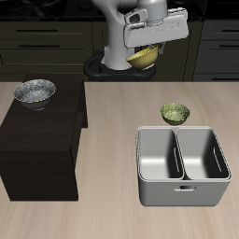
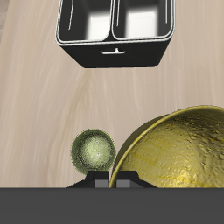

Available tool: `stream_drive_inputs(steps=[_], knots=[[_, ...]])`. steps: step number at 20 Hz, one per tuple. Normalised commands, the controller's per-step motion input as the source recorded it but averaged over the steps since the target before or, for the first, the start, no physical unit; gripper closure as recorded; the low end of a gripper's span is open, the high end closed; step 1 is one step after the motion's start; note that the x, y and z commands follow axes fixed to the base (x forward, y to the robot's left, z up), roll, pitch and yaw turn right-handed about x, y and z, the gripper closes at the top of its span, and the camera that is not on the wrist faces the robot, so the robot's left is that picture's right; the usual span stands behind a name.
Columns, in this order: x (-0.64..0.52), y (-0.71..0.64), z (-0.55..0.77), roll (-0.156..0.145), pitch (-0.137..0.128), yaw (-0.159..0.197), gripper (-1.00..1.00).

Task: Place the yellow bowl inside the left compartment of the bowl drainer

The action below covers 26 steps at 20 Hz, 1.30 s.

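The yellow bowl point(image 1: 142, 59) hangs tilted high above the back of the table, and my gripper point(image 1: 147, 49) is shut on its rim. In the wrist view the yellow bowl point(image 2: 179, 156) fills the near field, with a dark finger point(image 2: 112, 180) at its rim. The bowl drainer point(image 1: 183, 191) stands near the table's front edge, well away from the gripper, with both wells empty. Its left compartment point(image 1: 160, 156) is the well nearer the dark cabinet. The bowl drainer point(image 2: 112, 54) shows far off in the wrist view too.
An olive-green bowl point(image 1: 175, 113) point(image 2: 92, 150) sits on the table just behind the drainer. A silver-grey speckled bowl point(image 1: 35, 91) rests on a dark cabinet point(image 1: 37, 149) at the table's side.
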Motion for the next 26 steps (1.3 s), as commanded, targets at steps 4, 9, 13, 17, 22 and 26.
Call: stream_drive_inputs(steps=[4,9,13,17,22,26], knots=[[0.17,0.08,0.08,0.014,0.021,0.003,1.0],[0.83,0.31,0.14,-0.004,0.062,0.001,1.0],[0.49,0.14,-0.08,-0.014,0.096,-0.023,1.0],[0.56,0.14,0.06,-0.053,0.052,0.001,1.0],[0.52,0.19,0.11,-0.013,0.084,-0.029,1.0],[0.25,0.19,0.16,-0.01,-0.002,0.036,1.0]])
